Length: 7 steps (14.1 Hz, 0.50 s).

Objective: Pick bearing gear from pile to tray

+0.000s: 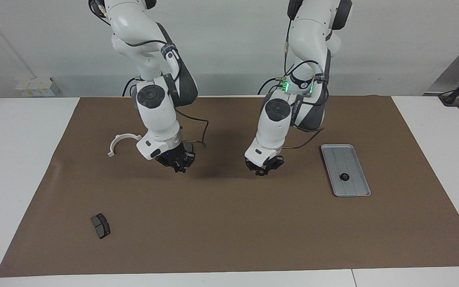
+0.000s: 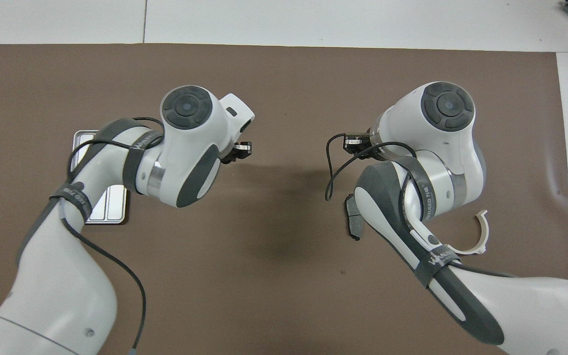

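The silver tray (image 1: 352, 187) lies toward the left arm's end of the table, and a small black ring (image 1: 344, 177) rests in it. In the overhead view the tray (image 2: 111, 209) is mostly hidden under the left arm. My left gripper (image 1: 264, 170) hangs above bare mat beside the tray. My right gripper (image 1: 179, 164) hangs above the mat beside the white half-ring bracket (image 1: 122, 140), which also shows in the overhead view (image 2: 481, 236). A dark brake pad (image 2: 353, 222) lies under the right arm. A second brake pad (image 1: 101, 225) lies farther from the robots.
A brown mat (image 1: 229, 223) covers most of the white table. Black cables loop from both wrists. A small white box (image 1: 34, 87) stands at the table's edge at the right arm's end.
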### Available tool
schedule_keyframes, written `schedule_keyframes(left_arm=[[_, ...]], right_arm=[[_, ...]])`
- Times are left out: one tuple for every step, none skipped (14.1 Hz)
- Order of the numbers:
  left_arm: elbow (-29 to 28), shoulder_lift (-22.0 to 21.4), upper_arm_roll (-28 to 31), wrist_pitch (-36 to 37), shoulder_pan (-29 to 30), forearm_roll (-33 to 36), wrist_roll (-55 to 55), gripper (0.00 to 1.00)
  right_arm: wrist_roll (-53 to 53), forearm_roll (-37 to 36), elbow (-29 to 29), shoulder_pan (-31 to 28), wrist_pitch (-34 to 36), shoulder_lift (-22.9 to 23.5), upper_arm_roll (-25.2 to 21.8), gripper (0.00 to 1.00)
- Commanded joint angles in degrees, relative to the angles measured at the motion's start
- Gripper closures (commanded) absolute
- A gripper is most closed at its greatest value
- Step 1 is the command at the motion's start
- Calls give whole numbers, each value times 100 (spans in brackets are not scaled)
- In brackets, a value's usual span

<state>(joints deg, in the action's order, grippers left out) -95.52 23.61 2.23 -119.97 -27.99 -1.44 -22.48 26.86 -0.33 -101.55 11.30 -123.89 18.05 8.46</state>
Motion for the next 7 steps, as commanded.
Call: schedule_keyframes(left_arm=[[-107,-426,-83,666,889,-84,1153,91],[-107,-488,-74,842,1171,-93,1636,91],[-116,-506,-65,975,1487,-110,2163,91],[-116,-497,-57,1089,1786,-111,2752,91],[-142,-480,-48,1160,2058,-111,3297,91],[-168,-436,-48,1169,2331,-111,3772,91],[-169,-392,-48,1161,2534,-111,4169,91]], right_arm=[[652,68,-5,336,-162,58,16,100],[915,51,-5,486,-197,93,16,100],[1162,16,13,626,-223,111,16,100],[1408,-28,91,828,-293,216,16,100],[1697,-46,153,978,-389,347,7,100],[1952,-55,188,1153,-469,444,7,100],[2199,-55,258,1346,-487,558,-2,100]])
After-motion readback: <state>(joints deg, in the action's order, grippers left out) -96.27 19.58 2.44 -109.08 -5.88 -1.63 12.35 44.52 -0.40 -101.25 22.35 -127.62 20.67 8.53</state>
